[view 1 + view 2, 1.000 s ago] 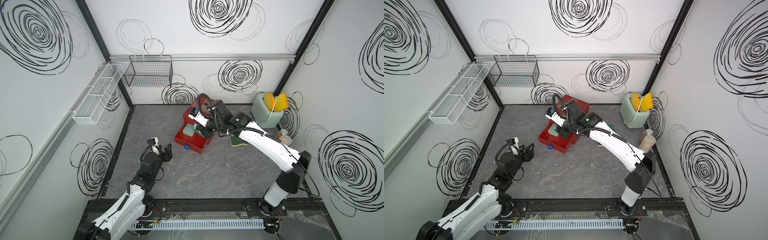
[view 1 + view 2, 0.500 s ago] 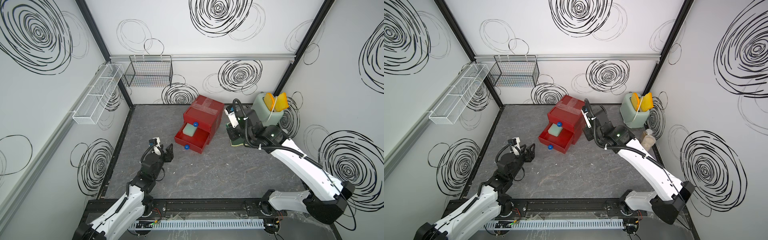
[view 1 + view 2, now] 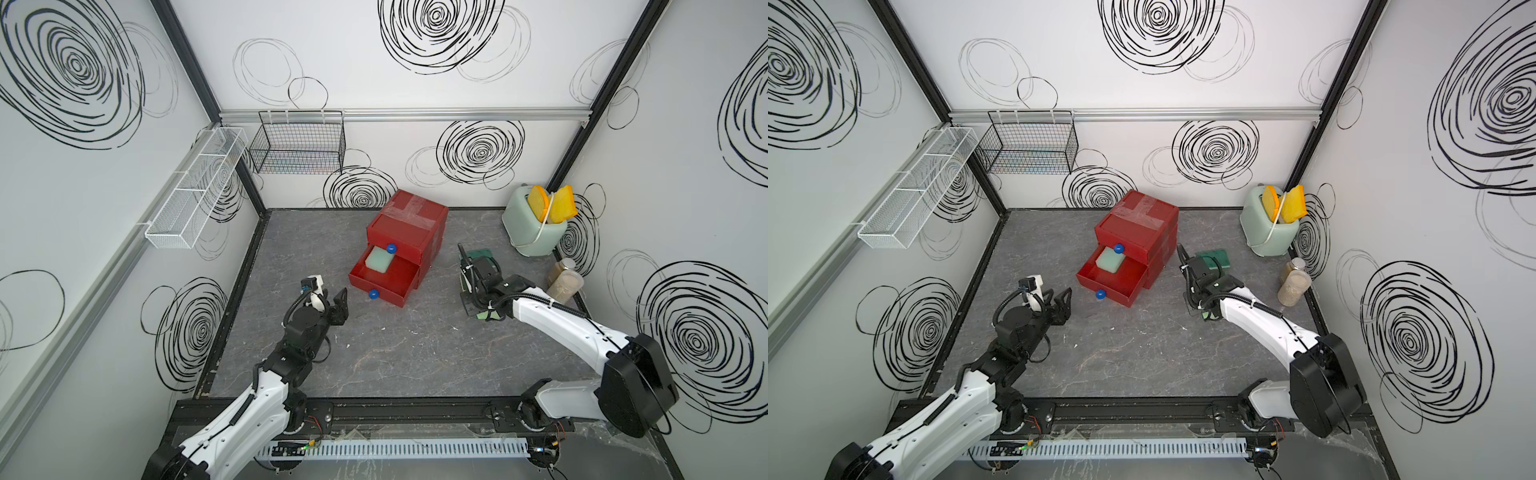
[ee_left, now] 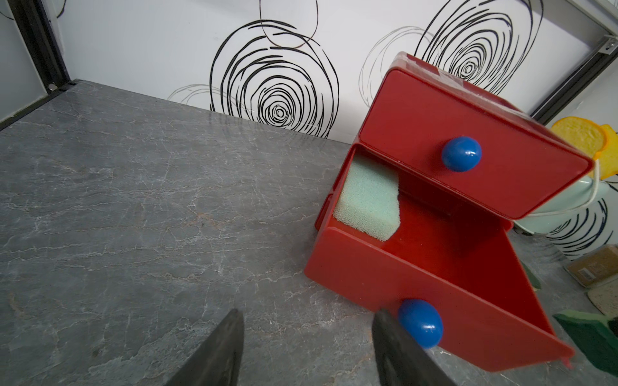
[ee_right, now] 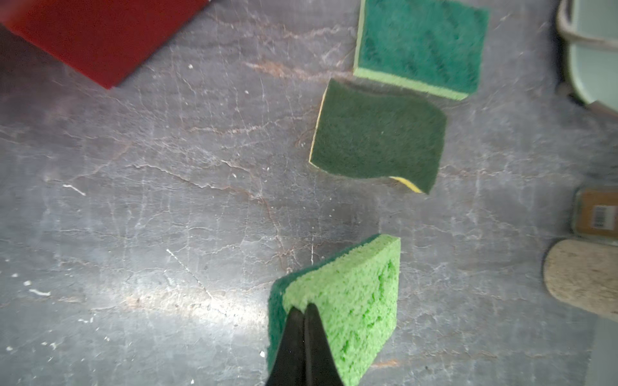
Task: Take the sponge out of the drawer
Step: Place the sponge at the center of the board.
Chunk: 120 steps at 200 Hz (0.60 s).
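Observation:
The red cabinet has its lower drawer pulled out. A pale mint sponge lies in the drawer's back corner. To the right of the cabinet, my right gripper is shut on the edge of a bright green sponge with a dark scrub side, held just above the table. A corner of it shows under the wrist in both top views. My left gripper is open and empty, low by the drawer's blue knob.
Two dark green scrub sponges lie on the table beyond the right gripper. A mint toaster with bread and jars stand by the right wall. Wire baskets hang on the walls.
My right arm has drawn back from the drawer to the right side of the table, carrying the bright green sponge. The left gripper has edged slightly toward the drawer.

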Motion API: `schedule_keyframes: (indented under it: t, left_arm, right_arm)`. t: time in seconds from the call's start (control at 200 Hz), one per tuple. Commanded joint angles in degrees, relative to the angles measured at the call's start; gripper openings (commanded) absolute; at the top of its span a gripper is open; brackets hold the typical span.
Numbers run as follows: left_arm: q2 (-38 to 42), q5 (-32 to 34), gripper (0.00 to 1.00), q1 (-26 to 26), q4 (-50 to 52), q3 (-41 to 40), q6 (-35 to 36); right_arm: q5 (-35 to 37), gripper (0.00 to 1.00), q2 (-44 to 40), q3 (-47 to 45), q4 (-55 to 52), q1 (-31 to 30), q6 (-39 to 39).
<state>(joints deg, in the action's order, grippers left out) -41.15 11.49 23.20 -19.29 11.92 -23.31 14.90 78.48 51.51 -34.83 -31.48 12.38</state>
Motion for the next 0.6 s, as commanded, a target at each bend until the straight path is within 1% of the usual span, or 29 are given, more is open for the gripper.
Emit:
schedule_keyframes:
  t: [0.0, 0.235, 0.345, 0.595]
  left_arm:
    - [0.28, 0.81, 0.65, 0.28, -0.34, 1.92, 0.73]
    - [-0.15, 1.03, 0.65, 0.18, -0.43, 1.99, 1.04]
    - [-0.43, 0.90, 0.65, 0.09, -0.55, 2.14, 1.07]
    - [-0.60, 0.99, 0.65, 0.00, -0.52, 2.22, 1.17]
  right_arm:
    - [-2.01, 0.00, 2.94, -0.50, 5.88, 0.94, -0.09]
    - [-4.99, 0.00, 9.98, 0.26, 9.50, 2.64, -2.43]
    - [-4.51, 0.00, 12.69, 0.94, 10.42, 3.01, -3.45]
    - [-6.23, 0.00, 16.04, 2.95, 12.20, 5.82, -4.82]
